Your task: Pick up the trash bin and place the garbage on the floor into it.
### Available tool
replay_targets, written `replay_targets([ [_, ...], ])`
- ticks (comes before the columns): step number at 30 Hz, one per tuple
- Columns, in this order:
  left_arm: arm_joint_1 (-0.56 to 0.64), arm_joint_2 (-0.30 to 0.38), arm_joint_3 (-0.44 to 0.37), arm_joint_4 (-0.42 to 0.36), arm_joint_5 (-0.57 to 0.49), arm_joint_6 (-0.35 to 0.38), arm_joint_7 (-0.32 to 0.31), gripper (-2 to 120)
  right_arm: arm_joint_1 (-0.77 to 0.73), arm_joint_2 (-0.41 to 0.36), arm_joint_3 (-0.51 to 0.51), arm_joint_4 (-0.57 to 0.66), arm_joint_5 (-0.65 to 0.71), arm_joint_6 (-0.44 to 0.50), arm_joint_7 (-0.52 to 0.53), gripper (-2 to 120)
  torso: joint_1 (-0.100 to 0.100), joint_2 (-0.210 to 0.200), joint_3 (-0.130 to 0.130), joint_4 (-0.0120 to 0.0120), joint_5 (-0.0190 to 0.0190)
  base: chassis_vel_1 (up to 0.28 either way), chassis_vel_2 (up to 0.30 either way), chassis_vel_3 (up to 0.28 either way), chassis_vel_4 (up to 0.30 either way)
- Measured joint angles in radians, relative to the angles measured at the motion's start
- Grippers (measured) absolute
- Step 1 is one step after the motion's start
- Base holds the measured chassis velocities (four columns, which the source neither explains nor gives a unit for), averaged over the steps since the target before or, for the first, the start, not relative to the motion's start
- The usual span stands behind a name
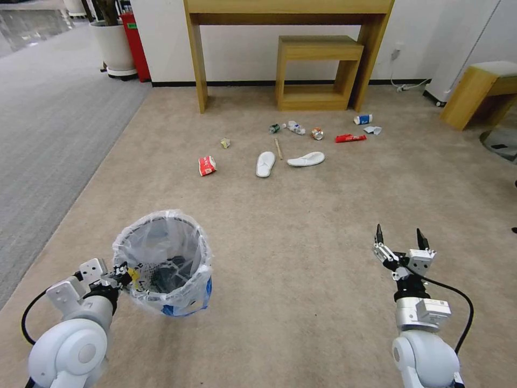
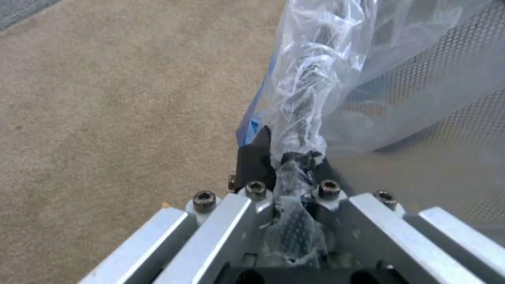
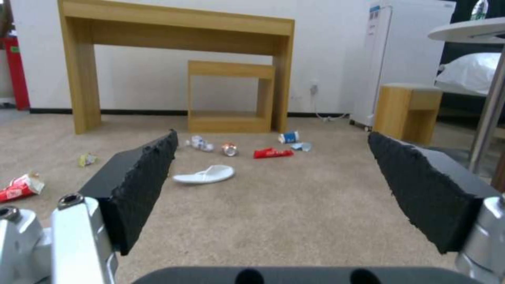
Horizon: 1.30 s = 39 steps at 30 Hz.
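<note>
The trash bin (image 1: 161, 264), round and lined with crinkly clear plastic, is at the lower left of the head view, and my left gripper (image 1: 125, 275) is shut on its rim. In the left wrist view the fingers pinch the bag and mesh wall of the bin (image 2: 294, 157). My right gripper (image 1: 398, 237) hovers open over the beige floor (image 1: 301, 231), empty. The garbage lies farther ahead: two white slippers (image 1: 265, 163) (image 1: 306, 159), a red-white carton (image 1: 207, 165), a wooden stick (image 1: 278, 148), a crushed can (image 1: 317, 133), a clear bottle (image 1: 295, 127), a red wrapper (image 1: 350, 138) and a blue-white cup (image 1: 363, 119).
A tall wooden table (image 1: 291, 32) and a low wooden stool (image 1: 319, 70) stand against the far wall behind the litter. Another wooden piece (image 1: 479, 94) is at the right. Grey ribbed carpet (image 1: 48, 118) runs along the left, with a white planter (image 1: 114, 48) beyond.
</note>
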Motion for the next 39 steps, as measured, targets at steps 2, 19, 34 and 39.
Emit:
replay_targets([
  [2, 0.001, -0.001, 0.0, 0.0, 0.001, 0.0, 0.0, 1, 0.001, 0.0, 0.0, -0.002, -0.003, 0.004, 0.0, 92, 0.0, 0.0, 0.0, 0.0, 0.0, 0.0, 0.0, 0.0, 0.0],
  [19, 0.002, -0.006, 0.002, -0.004, 0.005, -0.004, 0.0, 1, 0.004, -0.002, -0.002, -0.008, -0.005, 0.023, -0.001, 90, 0.0, 0.0, 0.0, -0.0001, 0.0001, 0.022, 0.027, -0.021, -0.026],
  [34, -0.001, -0.007, 0.005, 0.004, 0.01, -0.01, -0.001, 1, 0.006, -0.001, -0.001, -0.014, -0.006, 0.033, -0.013, 86, 0.0, 0.0, 0.0, 0.0001, -0.0002, 0.234, 0.224, -0.224, -0.228],
  [39, -0.003, -0.007, 0.007, 0.009, 0.011, -0.01, -0.001, 1, 0.009, -0.001, -0.001, -0.018, -0.006, 0.035, -0.014, 86, 0.0, 0.0, 0.0, 0.0, -0.0003, 0.266, 0.264, -0.267, -0.271],
])
